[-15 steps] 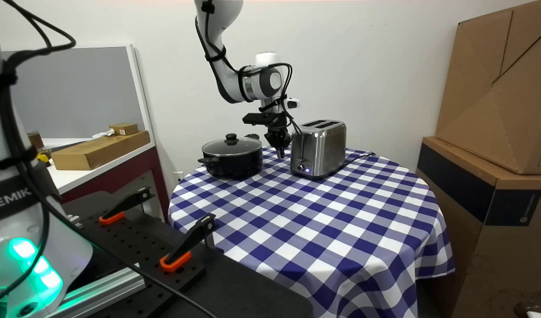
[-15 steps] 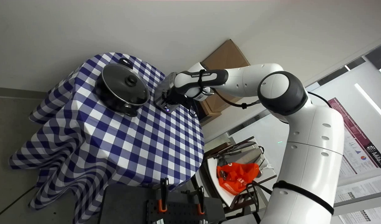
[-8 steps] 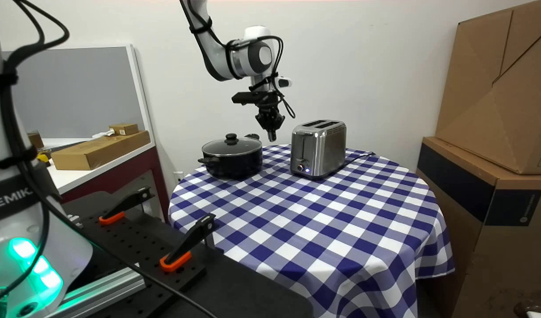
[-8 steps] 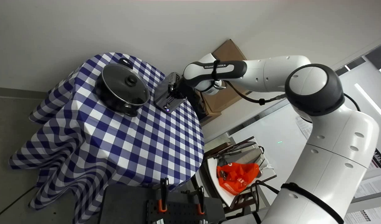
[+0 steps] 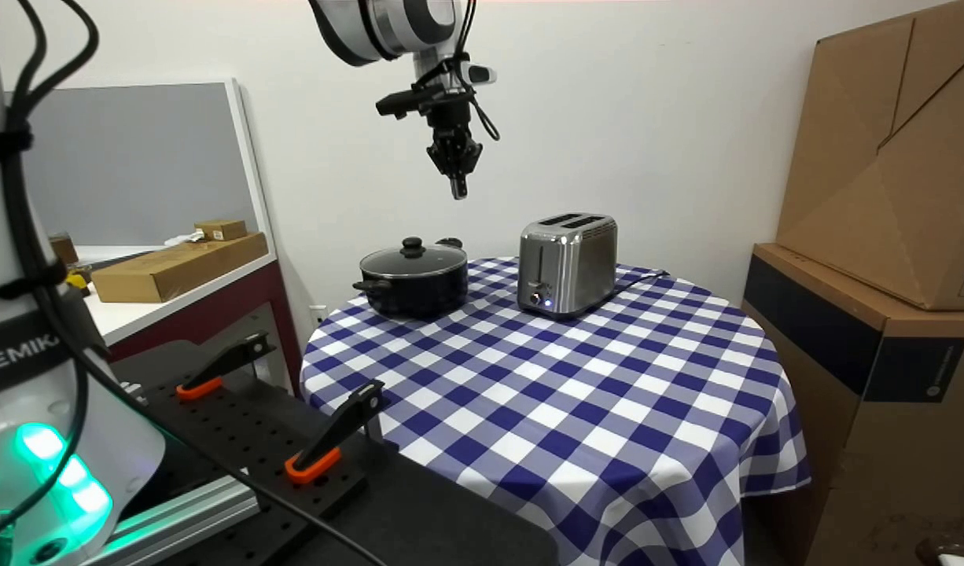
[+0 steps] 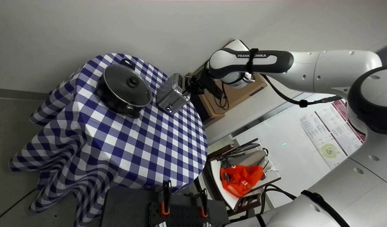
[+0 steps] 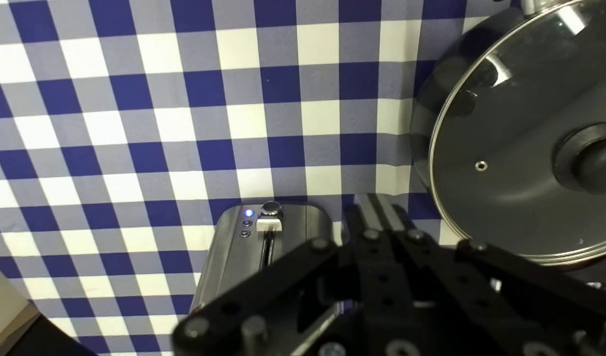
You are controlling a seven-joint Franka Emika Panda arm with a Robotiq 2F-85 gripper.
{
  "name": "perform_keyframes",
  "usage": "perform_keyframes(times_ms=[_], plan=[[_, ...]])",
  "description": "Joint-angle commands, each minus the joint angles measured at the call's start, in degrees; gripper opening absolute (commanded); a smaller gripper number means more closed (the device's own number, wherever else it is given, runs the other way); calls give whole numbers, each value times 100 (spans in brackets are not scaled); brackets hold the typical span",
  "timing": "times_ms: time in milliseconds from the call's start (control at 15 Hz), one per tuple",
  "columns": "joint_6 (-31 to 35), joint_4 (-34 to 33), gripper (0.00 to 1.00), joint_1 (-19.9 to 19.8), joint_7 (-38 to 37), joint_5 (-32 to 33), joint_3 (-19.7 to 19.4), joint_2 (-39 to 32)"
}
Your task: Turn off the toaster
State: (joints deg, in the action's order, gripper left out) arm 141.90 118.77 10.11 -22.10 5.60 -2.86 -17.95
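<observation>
The silver toaster (image 5: 580,267) stands upright on the checked table, also seen in an exterior view (image 6: 167,94) and in the wrist view (image 7: 229,262). Its front panel has a round knob (image 7: 271,208), a lever (image 7: 269,225) low in its slot close to the knob, and small buttons. A blue light (image 7: 248,213) is lit. My gripper (image 5: 458,190) is raised above the table, apart from the toaster and higher than its top. In the wrist view the fingertips (image 7: 379,210) are together with nothing between them. The gripper's linkage hides part of the toaster there.
A black pot with a glass lid (image 5: 415,291) stands beside the toaster, right of the fingers in the wrist view (image 7: 520,173). A cord (image 5: 643,279) runs behind the toaster. Large cardboard boxes (image 5: 883,314) stand beside the table. Clamps (image 5: 336,428) stick up near the robot base.
My gripper has risen from beside the toaster's front, drawing up and away toward the pot side in an exterior view. The toaster and pot have not moved; the blue light stays lit.
</observation>
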Motion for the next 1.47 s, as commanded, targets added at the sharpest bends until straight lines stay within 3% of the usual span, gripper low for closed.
perform_keyframes(times_ms=[0,400,867,1000,1267,1333,1400], plan=[[-356,698,0,-66,-271,129,2,1024],[-847,1169,0,-252,-403,356,244,2068],[-1196,1350,0,-427,-414,296,648,2708],[-1260,1356,27,-458,-445,270,736,2808],[-1500,1281,55,-504,-632,286,914,2929],[-1299,1252,36,-526,-424,252,882,2760],[-1344,1252,44,-528,-475,252,912,2794]])
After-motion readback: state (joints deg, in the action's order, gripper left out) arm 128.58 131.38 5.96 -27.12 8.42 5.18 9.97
